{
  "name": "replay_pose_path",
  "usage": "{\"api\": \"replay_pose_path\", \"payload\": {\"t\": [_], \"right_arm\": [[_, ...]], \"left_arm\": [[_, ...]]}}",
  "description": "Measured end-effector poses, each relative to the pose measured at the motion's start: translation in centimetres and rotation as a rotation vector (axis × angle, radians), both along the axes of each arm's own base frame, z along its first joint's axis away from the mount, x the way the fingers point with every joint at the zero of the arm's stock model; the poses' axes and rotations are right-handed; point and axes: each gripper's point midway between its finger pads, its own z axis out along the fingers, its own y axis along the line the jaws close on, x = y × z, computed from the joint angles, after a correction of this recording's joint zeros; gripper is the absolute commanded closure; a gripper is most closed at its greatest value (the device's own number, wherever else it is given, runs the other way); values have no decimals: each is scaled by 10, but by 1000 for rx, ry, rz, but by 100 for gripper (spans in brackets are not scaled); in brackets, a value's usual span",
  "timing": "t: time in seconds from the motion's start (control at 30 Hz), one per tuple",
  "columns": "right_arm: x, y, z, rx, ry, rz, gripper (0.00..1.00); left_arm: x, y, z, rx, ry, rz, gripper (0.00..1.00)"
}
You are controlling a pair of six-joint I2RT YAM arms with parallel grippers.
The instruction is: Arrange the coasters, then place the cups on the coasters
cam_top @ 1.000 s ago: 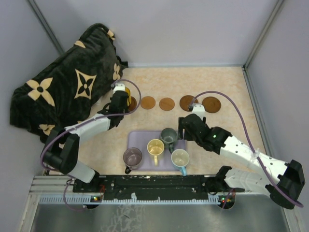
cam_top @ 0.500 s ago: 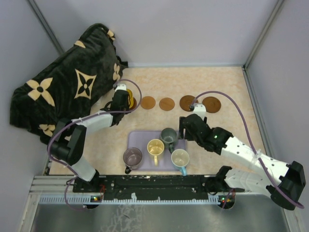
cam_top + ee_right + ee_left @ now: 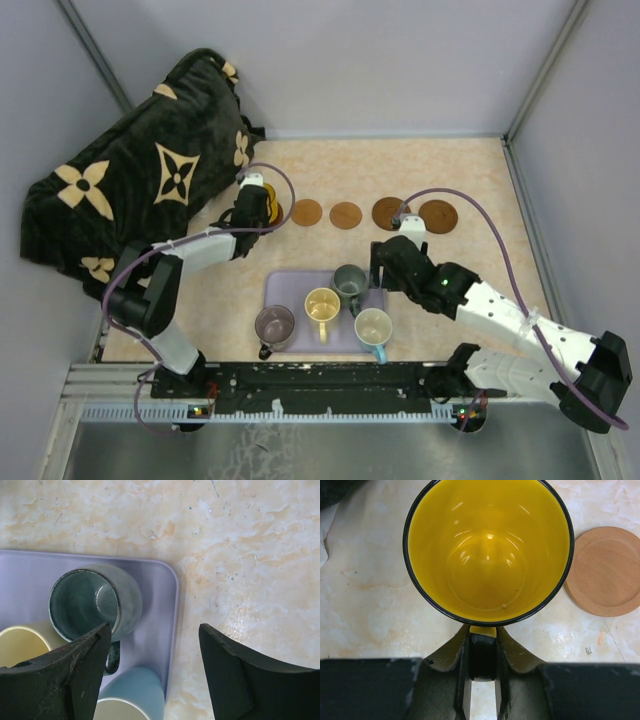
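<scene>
Your left end effector [image 3: 481,635] is clamped on the handle of the yellow cup [image 3: 487,550]. The fingers are pressed together on it, and the cup stands upright directly ahead of them, its mouth filling the wrist view. From above, that cup sits at the left end of the coaster row, close to the dark cloth [image 3: 130,180]. A brown sliver shows at its edge, but you cannot tell whether the cup rests on a disc. The nearest bare coaster [image 3: 605,570] lies just to the cup's right, apart from it. Four coasters show bare in the top view, in a line across the tabletop [image 3: 450,170], and the last coaster [image 3: 438,216] lies at the right end.

Your right end effector [image 3: 154,630] is spread wide and holds nothing — it hangs over the far right corner of the tray [image 3: 155,580]. The green cup [image 3: 92,602] stands on the tray just beside the finger [image 3: 75,670] on the left of the wrist view — not between the fingers, its handle turned toward that finger. The cream cup [image 3: 322,303], mauve cup [image 3: 274,323] and white cup [image 3: 373,325] also stand on the tray.
</scene>
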Motion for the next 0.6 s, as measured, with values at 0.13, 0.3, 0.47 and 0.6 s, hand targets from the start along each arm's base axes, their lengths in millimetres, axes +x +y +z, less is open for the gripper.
{"api": "replay_pose_path", "payload": {"t": [0.13, 0.3, 0.47, 0.6], "right_arm": [[0, 0, 0, 0, 0, 1, 28], [0, 0, 0, 0, 0, 1, 28], [0, 0, -1, -3, 2, 1, 28], [0, 1, -3, -9, 8, 1, 28]], "left_arm": [[0, 0, -3, 3, 7, 1, 100], [1, 0, -6, 5, 11, 2, 100], [4, -2, -5, 1, 5, 5, 100], [5, -2, -6, -4, 4, 10, 100]]}}
